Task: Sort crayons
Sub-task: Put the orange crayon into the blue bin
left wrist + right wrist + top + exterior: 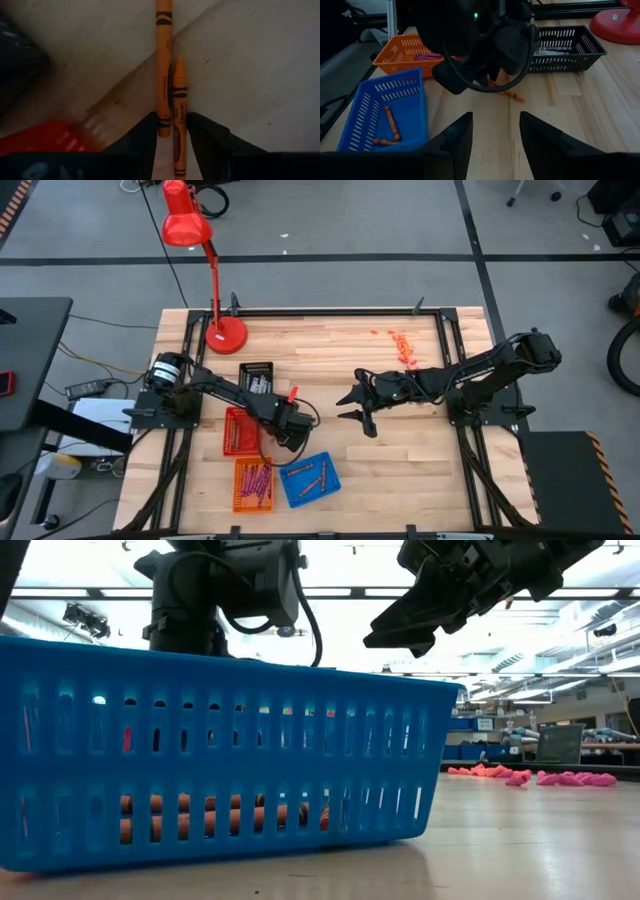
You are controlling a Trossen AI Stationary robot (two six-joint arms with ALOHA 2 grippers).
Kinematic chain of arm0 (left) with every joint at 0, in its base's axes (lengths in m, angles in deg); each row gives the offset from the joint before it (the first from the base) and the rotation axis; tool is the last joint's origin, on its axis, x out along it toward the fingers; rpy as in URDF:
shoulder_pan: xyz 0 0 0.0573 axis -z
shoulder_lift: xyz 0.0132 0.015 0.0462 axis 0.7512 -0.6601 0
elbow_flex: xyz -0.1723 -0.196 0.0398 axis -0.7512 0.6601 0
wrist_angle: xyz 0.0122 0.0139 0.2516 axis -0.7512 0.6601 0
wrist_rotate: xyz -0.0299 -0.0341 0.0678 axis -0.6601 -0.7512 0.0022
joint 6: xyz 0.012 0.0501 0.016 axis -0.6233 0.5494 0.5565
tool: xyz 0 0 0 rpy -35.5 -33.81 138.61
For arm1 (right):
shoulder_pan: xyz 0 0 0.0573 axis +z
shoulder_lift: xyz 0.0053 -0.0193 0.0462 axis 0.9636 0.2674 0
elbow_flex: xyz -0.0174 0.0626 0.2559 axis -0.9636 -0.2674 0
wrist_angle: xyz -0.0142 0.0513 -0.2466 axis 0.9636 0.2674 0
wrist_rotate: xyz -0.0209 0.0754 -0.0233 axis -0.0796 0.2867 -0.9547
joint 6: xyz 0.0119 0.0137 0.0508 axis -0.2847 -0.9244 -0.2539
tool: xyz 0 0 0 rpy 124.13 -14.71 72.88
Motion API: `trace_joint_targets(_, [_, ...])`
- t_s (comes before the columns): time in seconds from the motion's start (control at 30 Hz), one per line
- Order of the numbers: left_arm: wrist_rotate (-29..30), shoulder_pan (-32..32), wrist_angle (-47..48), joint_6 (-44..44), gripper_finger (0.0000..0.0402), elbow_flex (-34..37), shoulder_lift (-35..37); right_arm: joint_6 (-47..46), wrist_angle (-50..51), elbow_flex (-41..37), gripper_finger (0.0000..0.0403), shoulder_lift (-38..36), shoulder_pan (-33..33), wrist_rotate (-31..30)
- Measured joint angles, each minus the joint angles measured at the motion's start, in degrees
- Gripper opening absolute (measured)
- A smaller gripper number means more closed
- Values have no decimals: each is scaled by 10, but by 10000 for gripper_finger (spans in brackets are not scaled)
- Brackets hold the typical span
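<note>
Two orange crayons (171, 95) lie side by side on the bare wood, also seen in the right wrist view as crayons (292, 393). My left gripper (172, 137) points straight down over them, open, one finger on each side of their near ends. It hangs beside the red basket (240, 430). My right gripper (355, 408) hovers open and empty above mid-table. Brown crayons (390, 122) lie in the blue basket (365, 125), magenta crayons (427, 56) in the orange basket (400, 52), and grey ones in the black basket (565, 45). My left gripper comes from above, pointing down, with its fingers (145, 137) standing close along both sides of the two orange crayons' ends (179, 130). The crayons lie flat on the table and run along the gap. Whether the fingers touch them I cannot tell.
A red desk lamp (225, 330) stands at the far left. Small pink and orange bits (400, 345) are scattered at the far right. The baskets cluster at the near left, and the blue basket (220, 770) fills the low view. Bare wood lies between the arms.
</note>
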Motion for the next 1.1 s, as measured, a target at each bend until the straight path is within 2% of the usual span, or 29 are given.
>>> trace_joint_targets(0.63, [14,14,-17,60,73,-1,0,-7,-1,0,166,0,0,0])
trace_joint_targets(1.1, [22,14,-27,-11,62,-3,18,20,0,0,166,0,0,0])
